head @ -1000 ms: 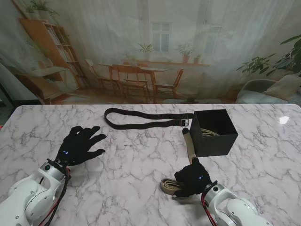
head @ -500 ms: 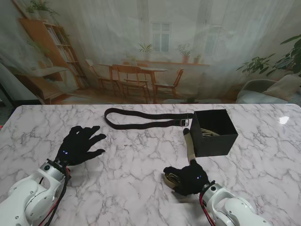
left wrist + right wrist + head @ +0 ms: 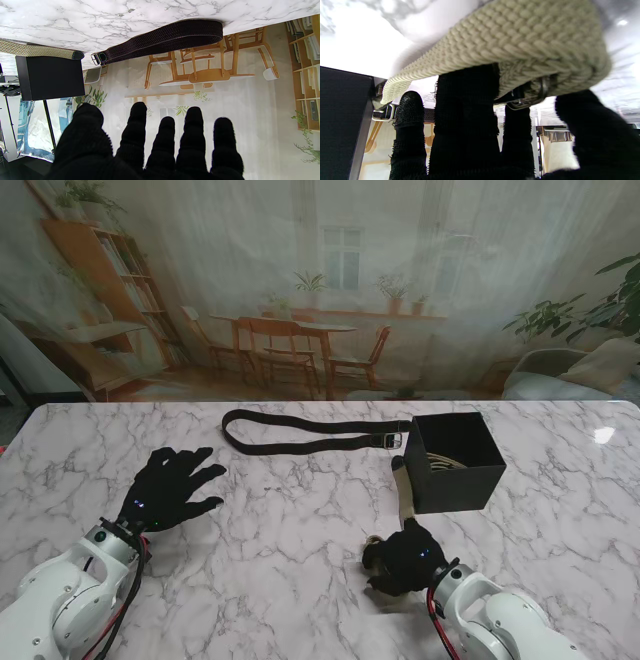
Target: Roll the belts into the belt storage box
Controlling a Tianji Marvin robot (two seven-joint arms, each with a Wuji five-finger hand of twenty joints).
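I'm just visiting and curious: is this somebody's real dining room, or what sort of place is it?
Probably a staged test setup, not a home. The dining room is a printed backdrop hanging behind a marble-look table, and the left wrist view shows stands and gear past the black box.

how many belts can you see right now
3, possibly. A black belt stands on edge at the table's far side. A beige belt runs beside the box into the right hand. Something beige, seemingly a rolled belt, sits inside the box; more may be hidden there.

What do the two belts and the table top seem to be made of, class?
Beige belt: braided fabric, matte; plaited strands show. Dark belt: woven webbing, matte, metal buckle. Table top: marble look, glossy, grey veins; possibly laminate.
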